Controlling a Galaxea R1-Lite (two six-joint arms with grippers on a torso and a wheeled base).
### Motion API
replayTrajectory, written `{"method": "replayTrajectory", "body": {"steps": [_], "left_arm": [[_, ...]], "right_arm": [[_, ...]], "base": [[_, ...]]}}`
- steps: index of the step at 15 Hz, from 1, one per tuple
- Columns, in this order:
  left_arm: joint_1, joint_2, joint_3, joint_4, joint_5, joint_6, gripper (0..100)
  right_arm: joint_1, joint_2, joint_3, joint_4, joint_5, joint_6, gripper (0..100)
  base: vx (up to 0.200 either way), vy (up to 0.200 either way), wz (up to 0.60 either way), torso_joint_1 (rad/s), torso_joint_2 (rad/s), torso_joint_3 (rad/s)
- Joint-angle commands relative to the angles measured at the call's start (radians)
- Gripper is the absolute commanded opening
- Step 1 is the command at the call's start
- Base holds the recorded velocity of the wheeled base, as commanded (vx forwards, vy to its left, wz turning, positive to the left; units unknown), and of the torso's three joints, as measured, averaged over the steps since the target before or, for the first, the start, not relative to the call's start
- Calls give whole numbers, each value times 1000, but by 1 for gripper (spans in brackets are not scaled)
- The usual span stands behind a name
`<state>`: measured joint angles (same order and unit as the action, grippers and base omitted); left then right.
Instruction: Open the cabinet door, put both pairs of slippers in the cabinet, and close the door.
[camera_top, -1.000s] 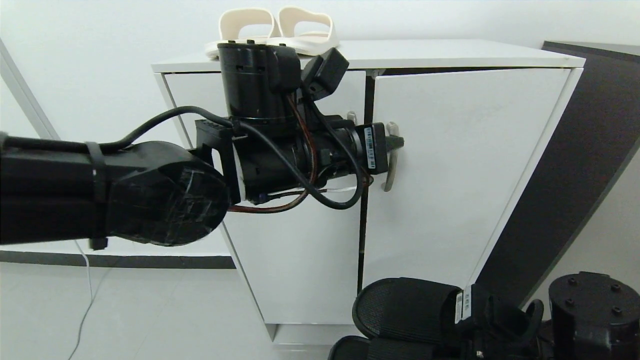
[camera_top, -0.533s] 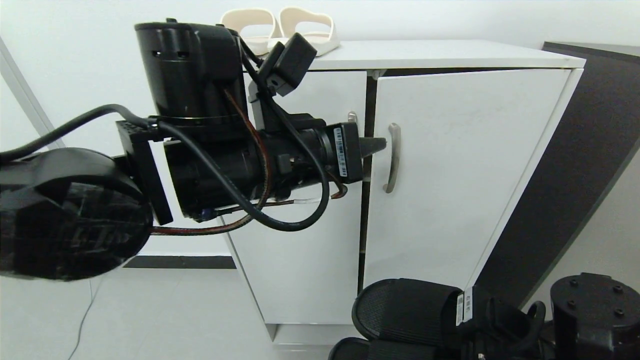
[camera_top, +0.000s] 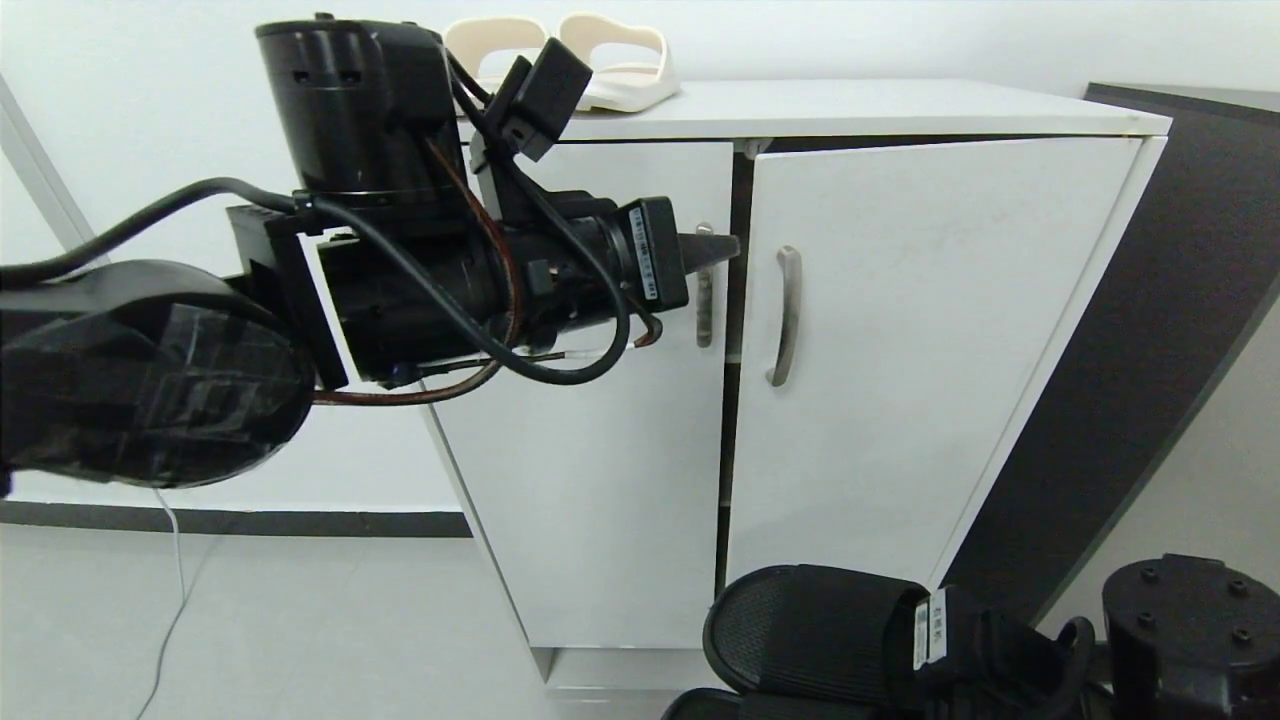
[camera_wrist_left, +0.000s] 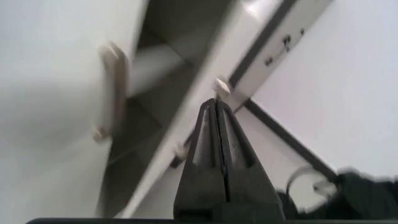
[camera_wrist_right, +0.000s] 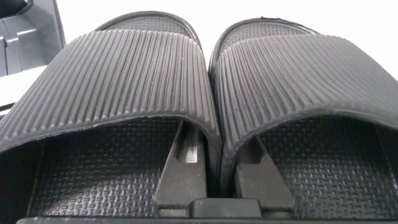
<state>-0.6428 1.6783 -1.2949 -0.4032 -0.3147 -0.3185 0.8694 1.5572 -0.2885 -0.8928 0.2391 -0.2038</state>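
Note:
A white two-door cabinet (camera_top: 900, 350) stands ahead, its right door slightly ajar with a dark gap at the top. My left gripper (camera_top: 725, 248) is shut, and its tip is beside the top of the left door's handle (camera_top: 704, 300). The right door's handle (camera_top: 787, 315) stands apart from it. In the left wrist view the shut gripper (camera_wrist_left: 216, 109) points at the left door's handle. A pair of white slippers (camera_top: 565, 50) lies on the cabinet top. My right gripper (camera_wrist_right: 217, 177) is low at the right, clamping the adjoining straps of the black slippers (camera_top: 820, 625) (camera_wrist_right: 143, 74).
A dark panel (camera_top: 1150, 350) runs along the cabinet's right side. A white wall with a black skirting strip (camera_top: 230, 521) lies to the left. A thin cable (camera_top: 170, 620) trails over the pale floor there.
My left gripper has drawn back from the right door's handle and moved left and up to the left door's handle. The right arm with the black slippers has barely moved.

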Motion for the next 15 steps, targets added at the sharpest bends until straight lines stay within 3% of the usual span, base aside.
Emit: {"method": "replayTrajectory", "body": {"steps": [1,5,9,13,15], "left_arm": [[8,84,-80,0,3,-19,0],[11,169,-175,0,3,-33,0],[9,175,-181,0,3,-33,0],[-32,109,-80,-13,5,-19,0],[-72,61,3,-88,5,-20,0]], "right_arm": [[3,-2,3,-2,0,0,0],[23,-2,11,0,0,0,0],[40,-2,19,0,0,0,0],[60,-2,23,2,0,1,0],[63,0,25,2,0,1,0]], "base": [[0,0,0,0,0,0],[0,0,0,0,0,0],[-50,0,0,2,-1,2],[-200,0,0,1,1,1],[-200,0,0,5,5,5]]}}
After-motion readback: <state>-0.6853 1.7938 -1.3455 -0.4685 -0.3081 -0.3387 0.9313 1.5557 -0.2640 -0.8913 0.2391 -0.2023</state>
